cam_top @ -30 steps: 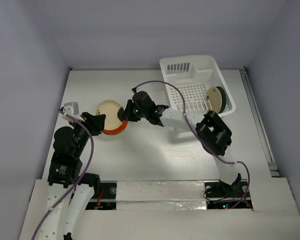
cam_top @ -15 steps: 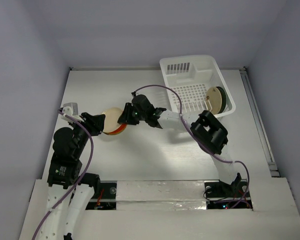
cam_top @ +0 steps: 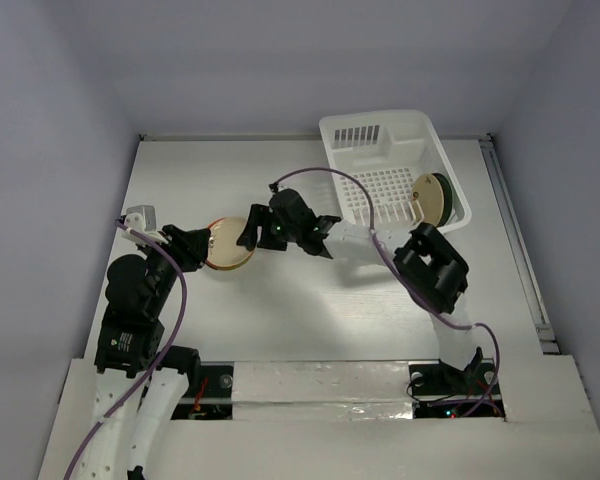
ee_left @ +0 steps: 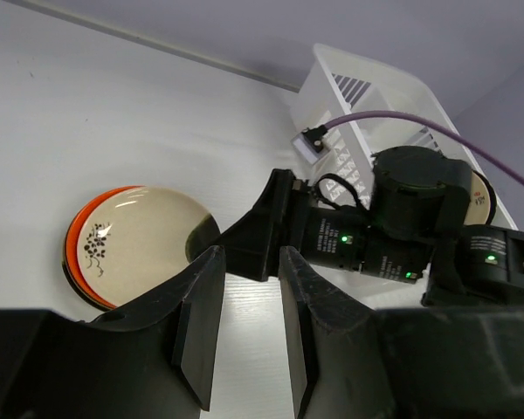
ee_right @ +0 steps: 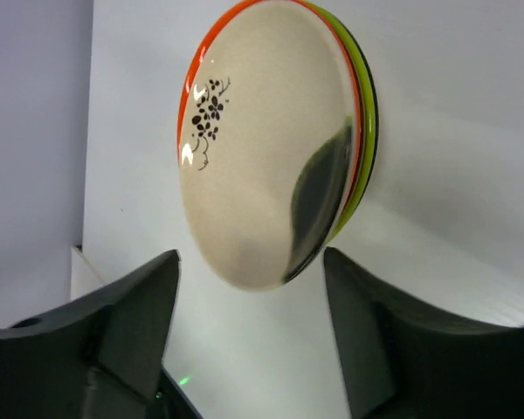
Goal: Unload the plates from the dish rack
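Note:
A stack of plates [cam_top: 224,251] lies on the table at the left. Its top plate is beige with a dark sprig [ee_right: 244,148], over a red-orange [ee_left: 70,253], a lime green [ee_right: 360,166] and a black one. My right gripper [cam_top: 248,233] stands open just right of the stack, holding nothing, its fingertips [ee_right: 162,271] either side of the near rim. My left gripper [cam_top: 197,244] hovers at the stack's left edge, its fingers [ee_left: 201,323] a narrow gap apart with nothing between. The white dish rack [cam_top: 380,122] holds a beige and a dark green plate [cam_top: 432,198] upright.
The rack [ee_left: 349,78] stands at the table's back right, near the right rail. My right arm [cam_top: 430,265] reaches across the middle of the table, with its purple cable [cam_top: 325,172] looping above it. Walls enclose the table at the back and both sides.
My right gripper lowered the tilted beige plate onto the stack, opened and let it go. The plate now lies flat. The left gripper has not moved.

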